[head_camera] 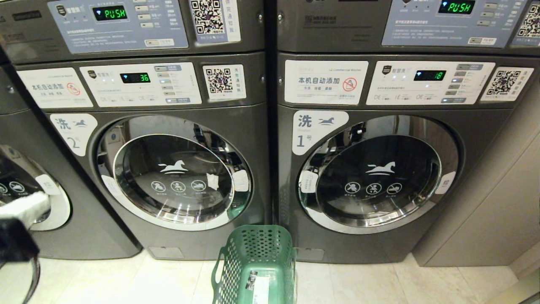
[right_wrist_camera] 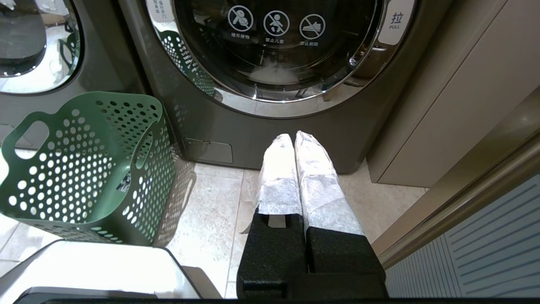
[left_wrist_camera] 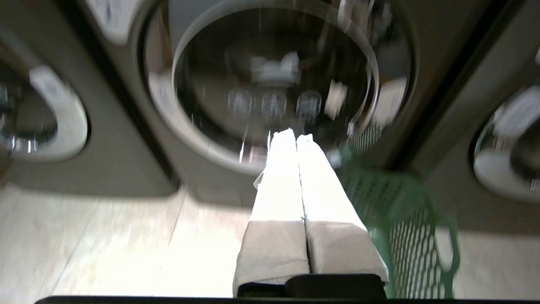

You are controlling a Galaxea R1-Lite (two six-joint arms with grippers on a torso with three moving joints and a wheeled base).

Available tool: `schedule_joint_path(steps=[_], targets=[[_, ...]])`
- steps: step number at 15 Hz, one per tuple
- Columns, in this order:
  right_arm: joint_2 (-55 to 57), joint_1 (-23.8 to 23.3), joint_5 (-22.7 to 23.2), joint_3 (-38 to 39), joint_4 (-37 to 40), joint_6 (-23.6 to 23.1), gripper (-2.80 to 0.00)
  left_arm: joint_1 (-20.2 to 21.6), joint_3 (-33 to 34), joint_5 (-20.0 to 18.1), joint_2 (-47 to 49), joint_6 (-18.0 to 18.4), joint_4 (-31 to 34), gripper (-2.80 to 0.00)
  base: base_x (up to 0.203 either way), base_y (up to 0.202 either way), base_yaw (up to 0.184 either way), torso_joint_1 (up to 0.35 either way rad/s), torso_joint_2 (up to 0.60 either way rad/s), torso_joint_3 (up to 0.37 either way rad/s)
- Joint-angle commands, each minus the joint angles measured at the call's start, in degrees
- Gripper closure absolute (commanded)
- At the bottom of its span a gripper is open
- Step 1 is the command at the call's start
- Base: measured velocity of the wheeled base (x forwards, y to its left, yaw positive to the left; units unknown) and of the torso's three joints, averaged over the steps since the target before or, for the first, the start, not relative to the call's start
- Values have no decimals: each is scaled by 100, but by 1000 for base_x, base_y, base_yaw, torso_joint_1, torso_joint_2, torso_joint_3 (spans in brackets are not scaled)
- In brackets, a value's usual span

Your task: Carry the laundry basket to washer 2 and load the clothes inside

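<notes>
The green perforated laundry basket stands on the floor before the gap between the two nearer machines, also in the right wrist view and blurred in the left wrist view. Washer 2, marked 2, has its round glass door shut. My left gripper is shut and empty, raised in front of that door; it shows at the head view's left edge. My right gripper hangs shut and empty, low before washer 1, to the right of the basket. The clothes are hidden from view.
Washer 1 stands right of washer 2, its door shut. Part of a third washer shows at far left. A beige cabinet wall closes off the right side. Pale floor tiles lie in front.
</notes>
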Motion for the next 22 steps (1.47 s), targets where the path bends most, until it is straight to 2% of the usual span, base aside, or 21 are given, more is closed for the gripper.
schedule_joint_path(steps=[1,3,5,7,10,11,13,22], targets=[[9,0,2,-4,5,-3,0,-19,1474,-80,-1796,-5,180,0,0,0,0,0,0,0],[9,0,2,-4,5,-3,0,-101,2168,-283,-2565,-12,526,0,0,0,0,0,0,0],[9,0,2,-1,5,13,0,-112,2203,-512,-3380,-47,1514,0,0,0,0,0,0,0],[9,0,2,-9,5,111,0,-11,2213,-757,-3794,-54,2009,0,0,0,0,0,0,0],[9,0,2,-9,5,155,0,101,2216,-770,-4773,-54,2045,0,0,0,0,0,0,0],[9,0,2,-9,5,163,0,130,2217,-700,-4952,-154,2045,0,0,0,0,0,0,0],[9,0,2,-9,5,163,0,153,2217,-617,-4959,-319,2051,0,0,0,0,0,0,0],[9,0,-1,0,5,173,0,153,2217,-626,-4959,-311,2042,0,0,0,0,0,0,0]])
